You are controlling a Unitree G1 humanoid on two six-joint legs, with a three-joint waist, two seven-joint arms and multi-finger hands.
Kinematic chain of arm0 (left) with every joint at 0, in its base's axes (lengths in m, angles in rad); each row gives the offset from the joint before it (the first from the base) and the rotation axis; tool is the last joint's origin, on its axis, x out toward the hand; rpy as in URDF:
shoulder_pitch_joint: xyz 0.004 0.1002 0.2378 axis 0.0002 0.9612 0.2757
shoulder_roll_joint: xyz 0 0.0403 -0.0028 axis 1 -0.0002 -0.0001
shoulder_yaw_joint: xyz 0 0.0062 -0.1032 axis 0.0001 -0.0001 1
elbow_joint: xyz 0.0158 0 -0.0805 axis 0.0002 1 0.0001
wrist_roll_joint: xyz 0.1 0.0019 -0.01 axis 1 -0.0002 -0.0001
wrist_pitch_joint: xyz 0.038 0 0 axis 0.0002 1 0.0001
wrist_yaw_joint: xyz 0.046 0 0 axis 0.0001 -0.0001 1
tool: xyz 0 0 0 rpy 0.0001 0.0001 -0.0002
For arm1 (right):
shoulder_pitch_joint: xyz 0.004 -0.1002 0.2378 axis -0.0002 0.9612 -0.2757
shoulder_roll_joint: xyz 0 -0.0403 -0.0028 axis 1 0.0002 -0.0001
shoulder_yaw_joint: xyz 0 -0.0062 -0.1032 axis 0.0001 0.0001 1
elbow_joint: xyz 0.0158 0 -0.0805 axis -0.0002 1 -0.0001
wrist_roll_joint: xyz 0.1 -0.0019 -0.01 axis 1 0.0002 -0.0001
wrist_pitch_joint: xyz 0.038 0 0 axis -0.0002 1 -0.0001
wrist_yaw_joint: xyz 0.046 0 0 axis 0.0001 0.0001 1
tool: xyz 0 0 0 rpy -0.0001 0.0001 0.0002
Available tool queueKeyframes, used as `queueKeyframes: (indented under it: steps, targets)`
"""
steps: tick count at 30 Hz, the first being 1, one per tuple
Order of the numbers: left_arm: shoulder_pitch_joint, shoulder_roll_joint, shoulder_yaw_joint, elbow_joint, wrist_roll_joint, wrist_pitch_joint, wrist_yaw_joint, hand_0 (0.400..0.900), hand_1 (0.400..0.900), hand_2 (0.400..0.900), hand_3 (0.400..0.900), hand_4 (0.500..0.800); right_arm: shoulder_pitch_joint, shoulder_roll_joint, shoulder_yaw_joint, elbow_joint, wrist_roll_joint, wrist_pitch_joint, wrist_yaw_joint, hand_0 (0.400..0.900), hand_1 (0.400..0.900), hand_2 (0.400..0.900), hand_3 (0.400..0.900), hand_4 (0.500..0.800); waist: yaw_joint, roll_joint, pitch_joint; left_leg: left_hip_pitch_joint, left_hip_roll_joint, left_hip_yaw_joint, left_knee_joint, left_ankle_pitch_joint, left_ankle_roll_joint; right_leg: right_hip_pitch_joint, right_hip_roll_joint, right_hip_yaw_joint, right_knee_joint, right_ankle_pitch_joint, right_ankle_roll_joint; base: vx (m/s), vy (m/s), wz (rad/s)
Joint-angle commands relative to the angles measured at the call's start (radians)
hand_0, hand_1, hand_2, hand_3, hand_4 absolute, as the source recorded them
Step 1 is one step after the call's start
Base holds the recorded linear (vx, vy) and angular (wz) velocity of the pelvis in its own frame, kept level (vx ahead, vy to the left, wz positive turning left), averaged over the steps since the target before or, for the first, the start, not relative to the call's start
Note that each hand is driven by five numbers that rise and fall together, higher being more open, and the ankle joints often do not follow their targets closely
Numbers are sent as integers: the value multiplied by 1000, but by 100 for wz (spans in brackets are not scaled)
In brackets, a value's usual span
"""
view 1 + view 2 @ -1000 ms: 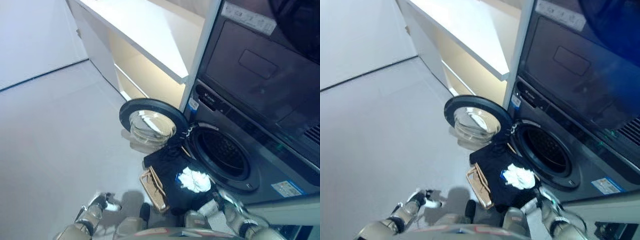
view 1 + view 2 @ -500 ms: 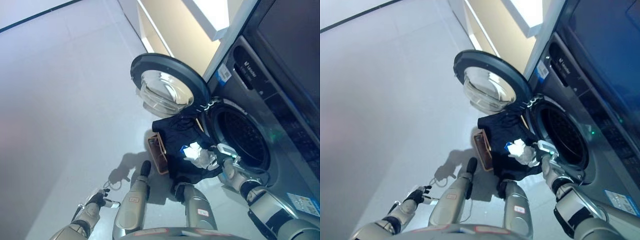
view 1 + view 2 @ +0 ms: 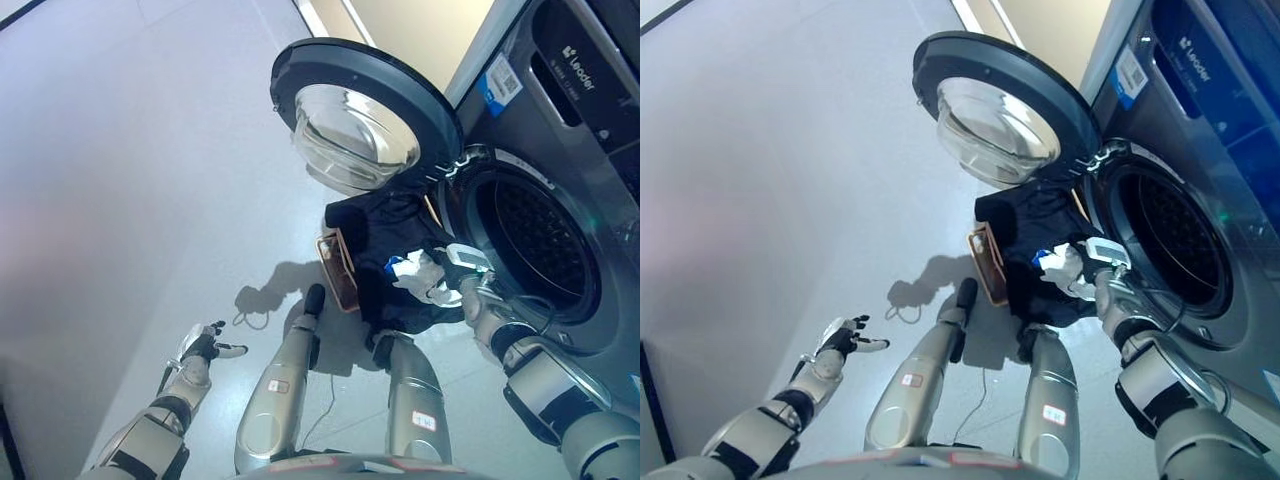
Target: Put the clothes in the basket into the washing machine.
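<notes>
Left eye view: the basket (image 3: pixel 340 272) sat on the floor at 9 o'clock of the washing machine (image 3: pixel 590 150) drum opening (image 3: pixel 535 250), dark clothes (image 3: pixel 385 255) heaped over it and trailing toward 1 o'clock. The right hand (image 3: pixel 468 288) rested at the heap's 3 o'clock edge, beside a white patch (image 3: pixel 420 275); its fingers' state I could not tell. The door (image 3: pixel 365 120) stood swung open at 11 o'clock.

Right eye view: the left hand (image 3: pixel 840 340), fingers spread and empty, hung well apart over bare floor (image 3: pixel 760 180). The right hand is nearer; judged path to the drum is unobstructed.
</notes>
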Motion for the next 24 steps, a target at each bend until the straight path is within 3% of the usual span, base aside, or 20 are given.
queueKeyframes:
  steps: [1,6,14,15,20,24]
  targets:
    - [55,29,17,22,-44,-4,47,900,900,900,900,800,-35,-95,26,30,-24,14,-61,900,900,900,900,800,-2,49,-34,-80,-12,31,7,8,-6,-35,-12,58,80,22,37,-72,14,10]
    - [22,30,25,18,-81,-12,53,900,900,900,900,800,-102,-136,44,85,-25,25,-66,900,900,900,900,800,3,76,-29,-201,-24,58,112,-18,-7,-160,-29,84,195,-11,16,-60,15,7]
    - [-5,41,48,19,-123,-20,73,900,900,900,900,800,-147,-158,52,118,5,29,-86,900,900,900,900,800,8,80,-26,-375,-21,85,238,-47,-4,-331,-36,115,299,-38,-8,-40,6,1]
    - [-50,38,25,-16,-127,1,94,900,900,900,900,800,-157,-171,66,120,12,34,-86,900,900,900,900,800,7,82,-27,-406,-23,87,254,-50,-2,-361,-34,118,310,-36,-11,-58,-6,6]
    - [51,16,21,-196,-129,-46,120,900,900,900,900,800,-222,-227,83,212,43,47,-92,900,900,900,900,800,51,105,-32,-518,-36,87,289,-49,-4,-467,-38,120,347,-41,-15,-53,-1,14]
    - [158,37,35,-364,-143,-81,122,900,900,900,900,800,-236,-290,88,240,60,41,-92,900,900,900,900,800,79,122,-52,-596,-51,97,312,-52,3,-561,-45,146,379,-49,-22,7,56,3]
